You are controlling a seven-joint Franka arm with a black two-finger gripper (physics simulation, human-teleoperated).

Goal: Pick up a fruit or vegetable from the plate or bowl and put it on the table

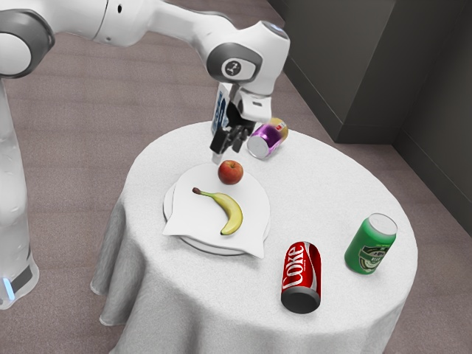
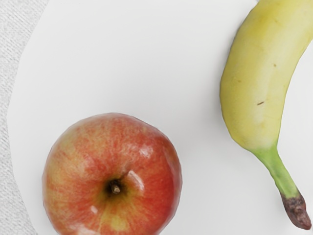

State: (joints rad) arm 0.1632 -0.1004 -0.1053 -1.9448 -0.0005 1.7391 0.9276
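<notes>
Above the far part of the round table, you have the pincer pointing down, close to the apple but not touching it. Its two black fingers stand apart with nothing between them, so your pincer is released. The apple, red with some yellow, is on the white plate, at the side nearer to the pincer. In the wrist view you look down at its top, and the small brown stem is well seen.

The banana is on the same plate, beside the apple and separated from it by a narrow space. It is yellow, curved, and its green neck with the dark end points away from the apple. Under the fruits, in the exterior view, you can see a white sheet with pointed corners, which go out over the plate's edge.

Behind the pincer there is a white and blue carton. Near it a purple can lies on its side. Toward the exterior view's right, you have the red can, also lying down, and the green can, standing upright. Both are on the white tablecloth, apart from the plate.
</notes>
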